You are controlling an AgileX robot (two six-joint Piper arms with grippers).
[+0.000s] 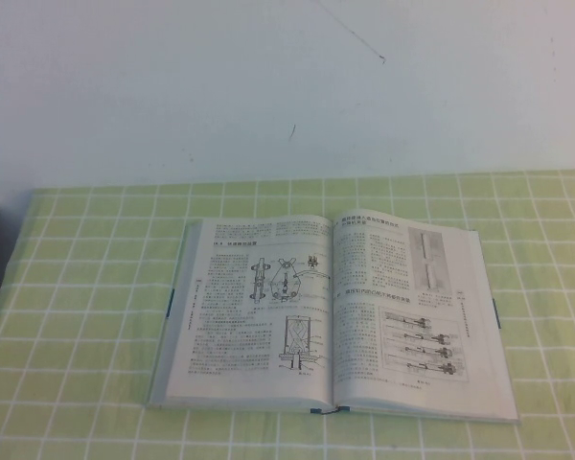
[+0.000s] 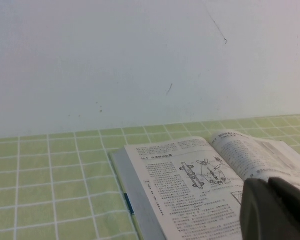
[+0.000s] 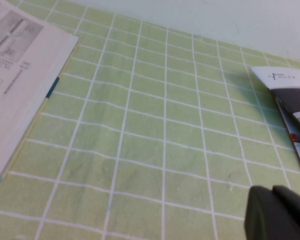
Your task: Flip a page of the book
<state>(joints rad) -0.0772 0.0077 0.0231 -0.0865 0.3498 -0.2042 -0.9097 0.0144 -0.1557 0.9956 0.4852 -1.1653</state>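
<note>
Right gripper (image 3: 280,212) sits closest to its wrist cam as a dark blob, fingers closed on nothing, hovering over bare cloth off the book's right side, well apart from it. Left gripper (image 2: 277,210) is a dark shape off to the left of the book; can't tell its finger state. Only a bit of the left arm shows in the high view.

Book (image 1: 331,316) lies open and flat on the green checked tablecloth (image 1: 77,287), about mid-table. Spine runs near-to-far, away from the robot, with the far end skewed slightly to the right; spread's long axis runs left-right. Page (image 1: 407,307), the right-hand leaf, lies flat with text and larger drawings face up, free edge toward the right.

Off to the right of the book on the cloth: a glossy booklet (image 3: 290,100), only an edge visible in the right wrist view.
</note>
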